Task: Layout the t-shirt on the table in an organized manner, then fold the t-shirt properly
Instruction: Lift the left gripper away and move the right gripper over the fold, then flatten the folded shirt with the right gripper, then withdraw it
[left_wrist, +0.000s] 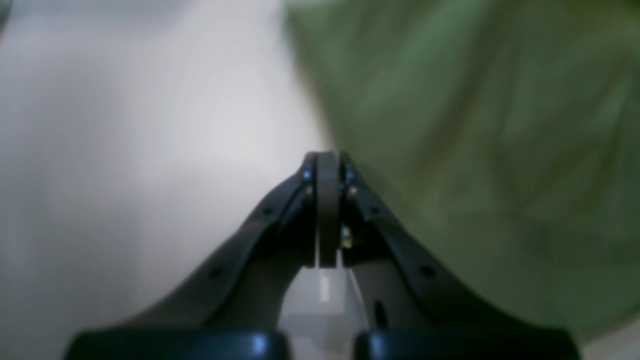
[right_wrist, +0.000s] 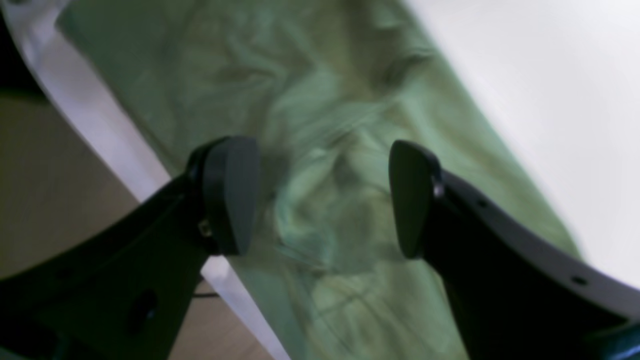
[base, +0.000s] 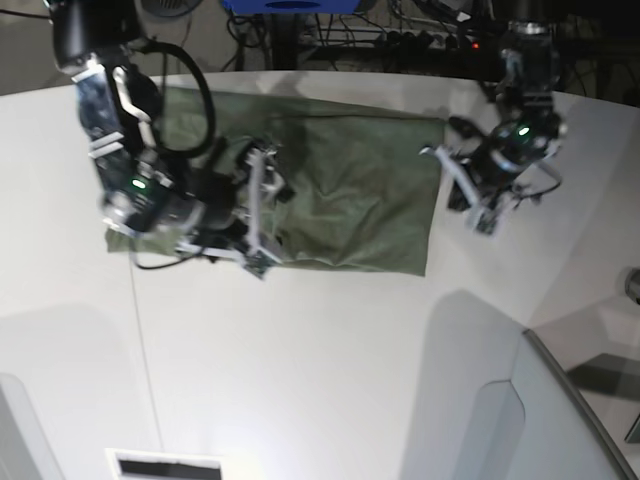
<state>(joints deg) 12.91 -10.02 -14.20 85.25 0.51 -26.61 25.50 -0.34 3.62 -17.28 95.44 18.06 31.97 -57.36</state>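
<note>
**Green shirt spread flat, one gripper poised over its bunched end**

The large smooth white table (base: 330, 380) is seen to fill most of the base view, its curved far edge running behind the cloth. On its far half the olive-green cotton t-shirt (base: 360, 200) lies spread as a rough rectangle, flat toward the right and bunched at the left, which suggests the laying-out is judged nearly done but not finished. The black right gripper (right_wrist: 324, 197), at the scene's left, is held over that wrinkled part with its jaws standing well apart and nothing between them, presumably so a fold of fabric can be taken and smoothed. The black left gripper (left_wrist: 327, 165), at the scene's right, is kept just off the shirt's right edge above bare table, pressed fully closed and empty.
</note>
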